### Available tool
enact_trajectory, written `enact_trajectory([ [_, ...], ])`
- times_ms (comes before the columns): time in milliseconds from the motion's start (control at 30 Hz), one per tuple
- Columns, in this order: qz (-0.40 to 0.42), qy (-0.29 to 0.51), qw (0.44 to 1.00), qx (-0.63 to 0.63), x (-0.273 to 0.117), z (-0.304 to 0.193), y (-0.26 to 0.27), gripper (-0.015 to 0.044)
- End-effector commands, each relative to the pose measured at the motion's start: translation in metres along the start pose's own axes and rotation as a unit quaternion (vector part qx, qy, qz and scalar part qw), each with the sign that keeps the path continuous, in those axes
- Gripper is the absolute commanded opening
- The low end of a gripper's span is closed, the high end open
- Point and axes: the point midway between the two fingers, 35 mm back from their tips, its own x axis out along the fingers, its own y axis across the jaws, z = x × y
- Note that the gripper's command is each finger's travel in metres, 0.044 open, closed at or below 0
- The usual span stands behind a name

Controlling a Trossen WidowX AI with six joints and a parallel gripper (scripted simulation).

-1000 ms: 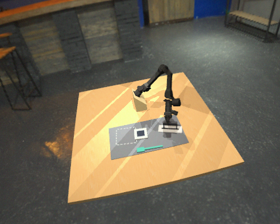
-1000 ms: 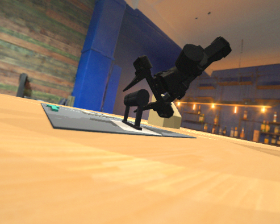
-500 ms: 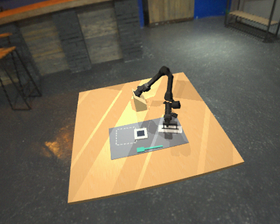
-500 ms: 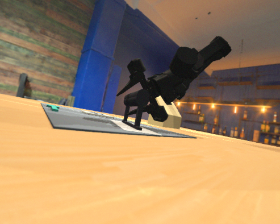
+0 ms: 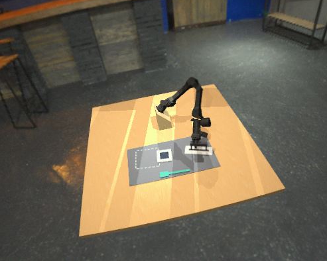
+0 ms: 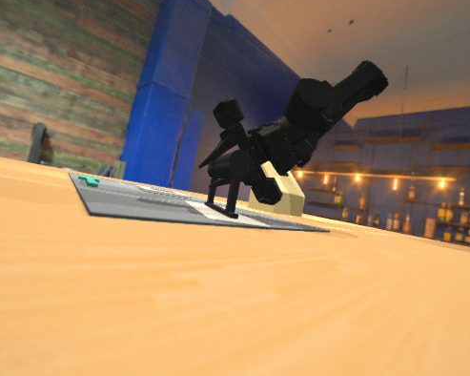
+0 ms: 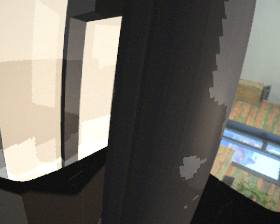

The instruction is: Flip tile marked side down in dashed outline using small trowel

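The trowel (image 5: pixel 188 150) (image 6: pixel 251 219) (image 7: pixel 30 90) has a flat pale blade and a raised black bar handle on two posts. Its blade lies on the right part of the grey mat (image 5: pixel 141 179) (image 6: pixel 108 207). My gripper (image 5: pixel 197 143) (image 6: pixel 234 164) (image 7: pixel 145 153) is open around the handle, one finger on each side. The tile (image 5: pixel 164 155) is white with a dark square facing up. It lies flat on the mat, against the right side of the dashed outline (image 5: pixel 136 160), left of the trowel. The handle hides part of the wrist view.
A green flat-bladed tool (image 5: pixel 164 174) (image 6: pixel 90 181) with a thin handle lies near the mat's front edge. A cream wedge-shaped block (image 5: pixel 163 122) (image 6: pixel 286 195) stands on the wooden table (image 5: pixel 105 193) (image 6: pixel 174 298) by the arm's base.
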Motion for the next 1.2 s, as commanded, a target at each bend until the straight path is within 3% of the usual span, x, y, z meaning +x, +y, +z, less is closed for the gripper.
enact_trajectory([
  [0, 0.0, -0.001, 1.0, -0.002, 0.0, 0.001, 0.0, 0.0056],
  [267, 0.0, -0.001, 1.0, -0.002, 0.0, 0.001, 0.0, 0.0002],
  [667, -0.001, 0.001, 1.0, -0.002, -0.038, 0.0, -0.046, 0.0],
  [1167, 0.008, -0.047, 0.999, -0.013, -0.009, -0.037, -0.056, 0.0],
])
